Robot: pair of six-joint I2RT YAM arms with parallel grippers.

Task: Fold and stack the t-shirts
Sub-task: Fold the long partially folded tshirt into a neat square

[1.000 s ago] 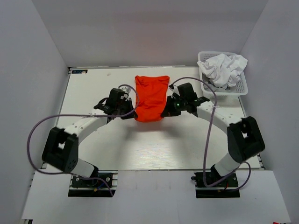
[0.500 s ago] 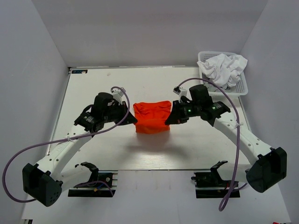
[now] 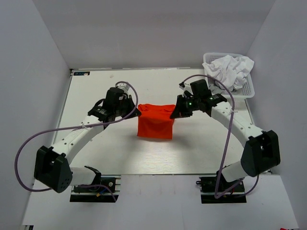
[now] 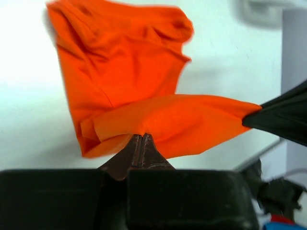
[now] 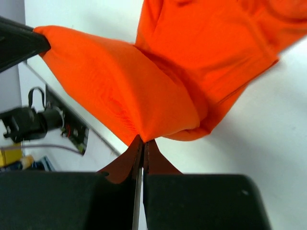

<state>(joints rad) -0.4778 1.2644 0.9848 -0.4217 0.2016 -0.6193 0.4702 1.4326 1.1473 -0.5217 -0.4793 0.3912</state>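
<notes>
Orange-red t-shirt point(image 3: 154, 125): folded into a compact, roughly square bundle near the middle of the table point(image 3: 96, 86), held up by its top edge.
Shirt axis: the gripped top edge is pulled taut along the 9-to-3 line in the top view. The cloth falls away from it toward 6 o'clock. The bundle is about as wide as it is deep, so no long axis stands out.
Shirt lower part: both wrist views show loose folds spread beyond the taut edge point(image 4: 124, 72) point(image 5: 192, 62). Contact with the table cannot be confirmed.
Left gripper point(image 3: 137, 111): at the shirt's 9 o'clock top corner. The wrist view shows its fingertips pressed together on a fold of orange cloth point(image 4: 139, 139).
Right gripper point(image 3: 173, 114): at the 3 o'clock top corner. Its fingertips are likewise pinched onto a fold of the shirt point(image 5: 142, 143).
Shirt against grippers: it spans the gap between the two, touching both, with its bulk on the 6 o'clock side of the line joining them.
White t-shirts point(image 3: 230, 69): crumpled in the basket point(image 3: 238, 95) at the table's 1-to-2 o'clock corner, well apart from both grippers.
</notes>
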